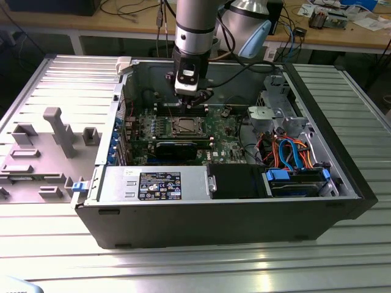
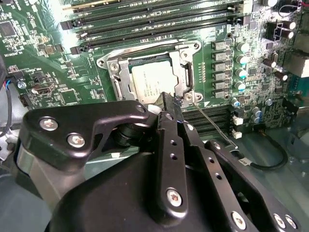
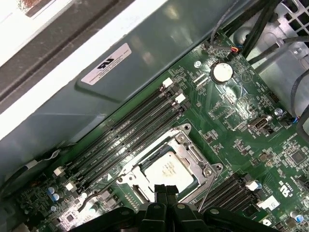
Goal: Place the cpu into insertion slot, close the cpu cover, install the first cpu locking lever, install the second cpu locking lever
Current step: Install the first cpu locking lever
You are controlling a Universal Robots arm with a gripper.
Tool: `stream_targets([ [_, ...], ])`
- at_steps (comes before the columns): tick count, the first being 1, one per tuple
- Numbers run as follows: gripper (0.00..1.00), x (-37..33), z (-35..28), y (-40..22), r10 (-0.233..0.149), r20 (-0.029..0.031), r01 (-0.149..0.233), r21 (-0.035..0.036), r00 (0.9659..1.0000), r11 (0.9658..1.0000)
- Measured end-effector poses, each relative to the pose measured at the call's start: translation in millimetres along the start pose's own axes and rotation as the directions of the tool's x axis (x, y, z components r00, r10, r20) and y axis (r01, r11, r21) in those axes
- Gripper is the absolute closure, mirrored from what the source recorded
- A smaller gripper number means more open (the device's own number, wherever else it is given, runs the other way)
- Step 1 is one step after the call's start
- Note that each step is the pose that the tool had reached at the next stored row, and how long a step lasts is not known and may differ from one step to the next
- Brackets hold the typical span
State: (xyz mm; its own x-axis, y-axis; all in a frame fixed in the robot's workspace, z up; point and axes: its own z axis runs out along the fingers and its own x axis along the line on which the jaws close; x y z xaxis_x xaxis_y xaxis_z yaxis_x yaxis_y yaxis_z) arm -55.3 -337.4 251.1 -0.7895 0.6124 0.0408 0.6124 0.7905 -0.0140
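The cpu [image 2: 152, 82] [image 3: 169, 171], a silver-grey square, lies in the insertion slot [image 1: 183, 126] on the green motherboard inside the open computer case. The cpu cover [image 2: 186, 72] [image 3: 193, 157], a silvery frame, lies flat around it. A thin metal locking lever [image 2: 212, 123] [image 3: 206, 191] sticks out at an angle beside the socket. My gripper [image 1: 189, 97] [image 2: 171, 104] [image 3: 164, 189] hangs just above the socket's edge near that lever. Its black fingers are shut together with nothing visible between them.
Long dark memory slots [image 3: 130, 130] run beside the socket. The case wall [image 3: 145, 53] rises behind them. Coloured cables [image 1: 287, 152] and drive bays fill the exterior view's right; a grey fixture tray [image 1: 49, 146] lies on its left. A black label plate [image 1: 160, 185] sits in front.
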Motion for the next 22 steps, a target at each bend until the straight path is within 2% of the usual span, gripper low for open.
stream_targets([
  [7, 0.89, 0.0, 0.0, 0.0, -0.041, 0.0005, 0.041, 0.0017, 0.9992, 0.9992],
  [12, 0.89, 0.0, 0.0, 0.0, -0.074, 0.0009, 0.074, 0.0030, 0.9973, 0.9973],
  [22, 0.89, 0.0, 0.0, 0.0, -0.134, 0.0015, 0.134, 0.0056, 0.9910, 0.9910],
])
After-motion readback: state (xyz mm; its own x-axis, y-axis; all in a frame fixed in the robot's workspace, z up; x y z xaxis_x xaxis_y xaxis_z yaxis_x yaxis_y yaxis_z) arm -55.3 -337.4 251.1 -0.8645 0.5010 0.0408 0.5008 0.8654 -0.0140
